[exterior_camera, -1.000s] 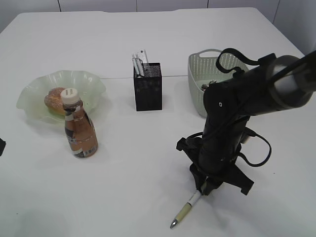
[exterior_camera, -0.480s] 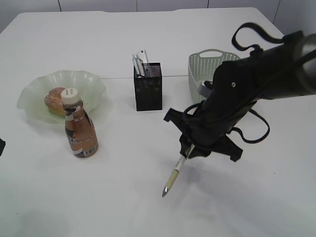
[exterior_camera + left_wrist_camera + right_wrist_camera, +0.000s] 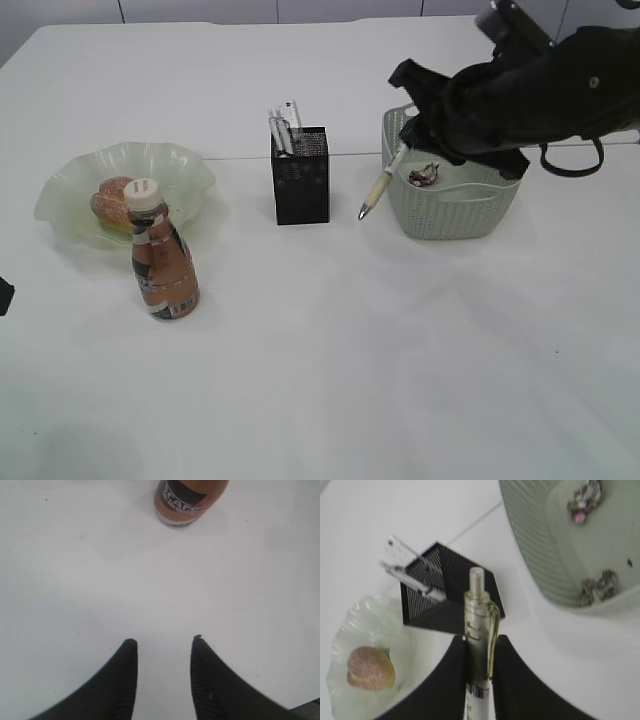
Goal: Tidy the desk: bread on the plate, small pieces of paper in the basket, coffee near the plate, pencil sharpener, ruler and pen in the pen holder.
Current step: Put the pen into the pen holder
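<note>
We read this as the carry step for the pen (image 3: 378, 190): in the exterior view our right gripper (image 3: 408, 140) hangs in the upper right of the frame, in front of the basket's (image 3: 455, 215) left rim, and it has the pen clenched near its clip end so that most of the barrel hangs free below the jaws — a sensible grip, we judge, for lowering the tip into an opening. The pen is off the table, in the gap between the basket and the pen holder (image 3: 300, 175), which stands at upper centre. Its long axis runs on a slant, clip end up and to the right inside the jaws, writing tip down and to the left, toward the holder's side rather than over its mouth. In the right wrist view the pen (image 3: 481, 650) stands nearly vertical in the lower centre of the frame, pinched between the two dark fingers (image 3: 452, 680), with the holder (image 3: 451, 596) just beyond its top end (already carrying a ruler-like strip and another thin item). Our left gripper (image 3: 161, 680) sits at the bottom of its own view, fingers spread and holding nothing, with the coffee bottle (image 3: 189, 501) at the top edge. Bread (image 3: 112, 200) lies on the plate (image 3: 185, 165) at the left, the bottle (image 3: 162, 265) just in front of it, so the pen looks like the last errand.
</note>
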